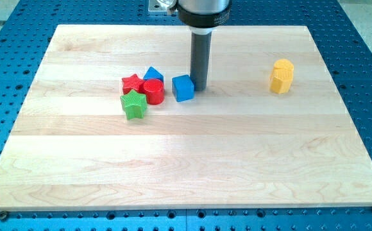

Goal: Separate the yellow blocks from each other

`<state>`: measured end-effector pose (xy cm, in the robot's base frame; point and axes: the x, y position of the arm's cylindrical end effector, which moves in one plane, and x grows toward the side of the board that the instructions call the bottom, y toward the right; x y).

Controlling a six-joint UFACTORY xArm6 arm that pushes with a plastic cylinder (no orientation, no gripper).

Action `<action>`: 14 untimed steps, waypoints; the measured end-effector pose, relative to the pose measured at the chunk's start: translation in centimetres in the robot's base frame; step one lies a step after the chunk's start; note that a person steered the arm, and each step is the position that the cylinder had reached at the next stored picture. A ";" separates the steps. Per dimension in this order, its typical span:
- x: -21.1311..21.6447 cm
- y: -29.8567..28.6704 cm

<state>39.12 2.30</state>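
Note:
Two yellow blocks [281,76] stand pressed together at the view's right, seeming like one lump; their shapes are hard to make out. My tip [199,88] rests on the board just right of a blue cube [183,88], touching or nearly touching it, and well left of the yellow blocks. The dark rod rises from the tip to the arm at the view's top.
A cluster lies left of the blue cube: a red cylinder [152,91], a red star [132,83], a blue triangular block [152,74] and a green star [133,104]. The wooden board [186,167] lies on a blue perforated table.

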 end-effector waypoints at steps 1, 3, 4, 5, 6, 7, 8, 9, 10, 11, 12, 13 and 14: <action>0.1 0.3; -8.1 11.7; -9.9 19.1; -6.9 21.8; -1.8 17.3; 2.8 12.7; 4.3 12.8; 1.9 17.4; -0.6 16.2; 0.3 11.1; 3.7 4.9; 6.0 3.3; 7.2 3.0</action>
<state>46.35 5.28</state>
